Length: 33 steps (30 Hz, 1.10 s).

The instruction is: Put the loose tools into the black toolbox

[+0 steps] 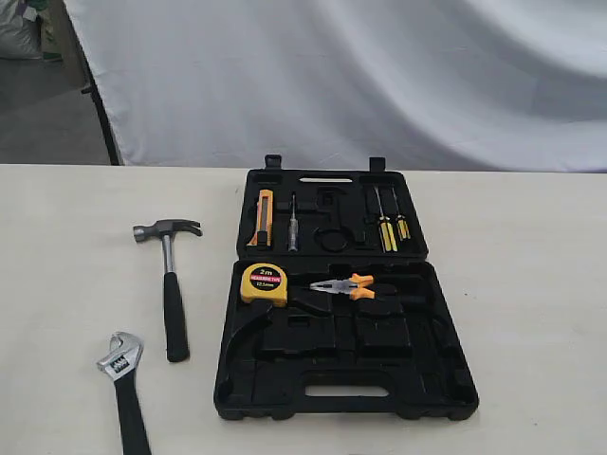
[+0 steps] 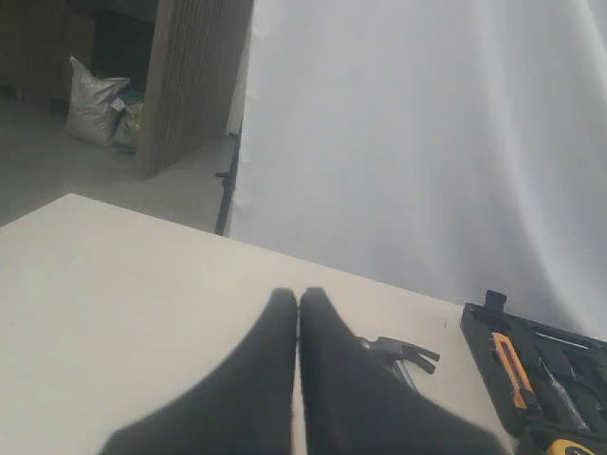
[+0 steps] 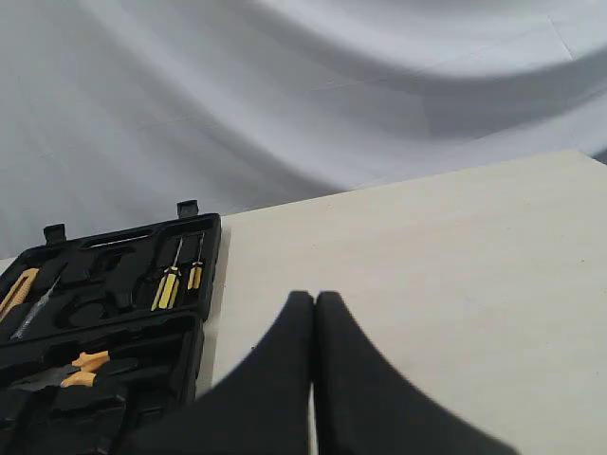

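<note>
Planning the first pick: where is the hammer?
In the exterior view, the hammer lies on the table left of the black toolbox, just above the wrench.

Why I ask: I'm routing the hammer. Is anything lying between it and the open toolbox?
Nothing visible does: only bare table separates the hammer from the toolbox. The wrench lies off that line.

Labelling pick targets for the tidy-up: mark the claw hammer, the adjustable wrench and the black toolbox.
claw hammer (image 1: 173,296), exterior view, on the black rubber grip.
adjustable wrench (image 1: 127,400), exterior view, on the black shaft.
black toolbox (image 1: 417,353), exterior view, on a bare recess of the near half.
</note>
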Available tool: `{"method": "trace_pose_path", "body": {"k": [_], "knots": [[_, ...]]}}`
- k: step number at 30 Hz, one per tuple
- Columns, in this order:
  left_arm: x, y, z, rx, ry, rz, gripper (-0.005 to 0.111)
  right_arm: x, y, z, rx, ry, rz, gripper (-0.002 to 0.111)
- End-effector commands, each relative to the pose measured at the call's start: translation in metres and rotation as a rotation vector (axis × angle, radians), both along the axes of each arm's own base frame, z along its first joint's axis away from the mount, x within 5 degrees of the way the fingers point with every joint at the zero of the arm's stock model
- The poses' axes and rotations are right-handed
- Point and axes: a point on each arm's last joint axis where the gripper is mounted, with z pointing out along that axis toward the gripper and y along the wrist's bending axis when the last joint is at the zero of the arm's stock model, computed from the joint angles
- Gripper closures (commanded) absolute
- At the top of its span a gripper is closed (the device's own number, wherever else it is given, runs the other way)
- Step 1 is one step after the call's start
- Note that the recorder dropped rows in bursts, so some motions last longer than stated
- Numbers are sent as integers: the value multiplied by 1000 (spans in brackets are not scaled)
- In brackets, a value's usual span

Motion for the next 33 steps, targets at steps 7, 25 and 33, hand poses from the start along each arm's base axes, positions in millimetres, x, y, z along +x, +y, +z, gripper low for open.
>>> {"method": "trace_pose_path", "body": {"k": [7,25,33], "knots": [[-1,1,2,2,-13,26,106,0,-1,0,-9,-12,-7,109],[-1,1,2,2,-13,26,106,0,-1,0,-9,-12,-7,109],[-1,1,2,2,-13,26,106,0,-1,7,90,-89,-17,109]]}}
